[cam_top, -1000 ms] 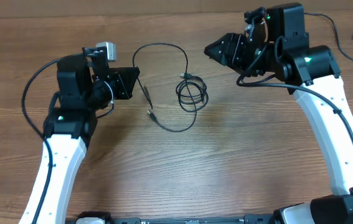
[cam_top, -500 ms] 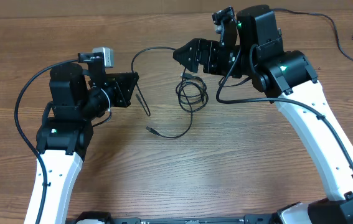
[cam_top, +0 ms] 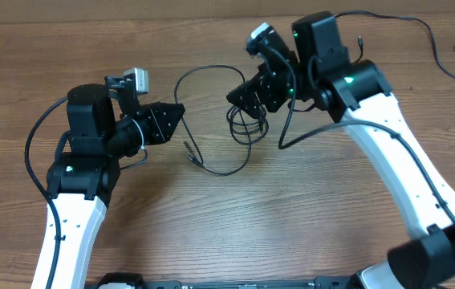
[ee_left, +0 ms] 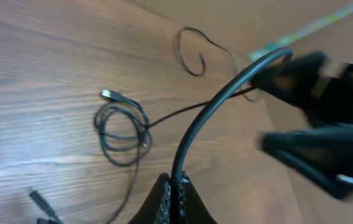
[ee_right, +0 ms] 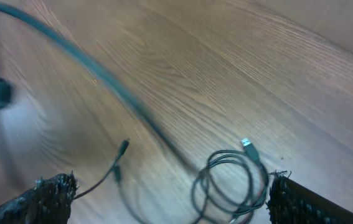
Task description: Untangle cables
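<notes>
Thin black cables lie mid-table. A small coil (cam_top: 247,127) with a plug end sits right of centre, and a long loose strand (cam_top: 203,68) arcs up from it and over to my left gripper (cam_top: 180,109), which is shut on that strand. In the left wrist view the held strand (ee_left: 213,106) rises from between the closed fingers of the left gripper (ee_left: 176,190), with the coil (ee_left: 144,134) beyond. My right gripper (cam_top: 243,96) hovers high above the coil, open wide. In the right wrist view the coil (ee_right: 262,183) lies between the spread fingers of the right gripper (ee_right: 173,202), nearer the right one.
Another strand runs from the coil to a loose plug end (cam_top: 190,151) in front of the left gripper. A thicker black wire (cam_top: 440,48) trails across the far right of the wooden table (cam_top: 291,225). The two grippers stand close together over the cables.
My right arm has swung left and down over the coil, and its jaws have opened wide. The left gripper has stayed shut on the strand, shifting only slightly.
</notes>
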Action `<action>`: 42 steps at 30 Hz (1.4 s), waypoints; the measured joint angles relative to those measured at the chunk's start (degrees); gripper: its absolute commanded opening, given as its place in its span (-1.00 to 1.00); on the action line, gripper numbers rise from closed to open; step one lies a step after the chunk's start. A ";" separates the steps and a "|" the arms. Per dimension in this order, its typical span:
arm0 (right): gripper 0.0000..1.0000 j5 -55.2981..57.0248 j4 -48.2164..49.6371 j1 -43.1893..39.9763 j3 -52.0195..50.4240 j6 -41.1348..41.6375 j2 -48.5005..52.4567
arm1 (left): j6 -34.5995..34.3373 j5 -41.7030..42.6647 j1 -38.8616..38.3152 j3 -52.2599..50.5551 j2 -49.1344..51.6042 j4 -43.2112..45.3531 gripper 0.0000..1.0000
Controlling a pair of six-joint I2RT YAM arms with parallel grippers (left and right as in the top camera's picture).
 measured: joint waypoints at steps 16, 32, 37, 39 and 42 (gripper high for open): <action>-0.41 4.94 7.69 1.49 0.00 -4.37 2.75 | -0.76 2.10 0.00 0.00 0.00 -1.77 -0.92; -0.83 5.18 8.20 1.49 0.00 -0.66 2.75 | -0.76 -5.16 0.00 0.00 0.00 -4.55 -0.91; -0.93 5.27 8.24 1.49 0.00 -0.17 2.75 | -0.74 -5.49 0.00 0.00 0.00 -4.52 -0.92; -0.93 5.27 8.66 1.49 0.00 0.28 2.75 | -0.76 -5.49 0.00 0.00 0.00 -4.55 -0.90; -0.93 5.29 9.16 1.49 0.00 1.18 2.75 | -0.76 -5.49 0.00 0.00 0.00 -4.55 -0.89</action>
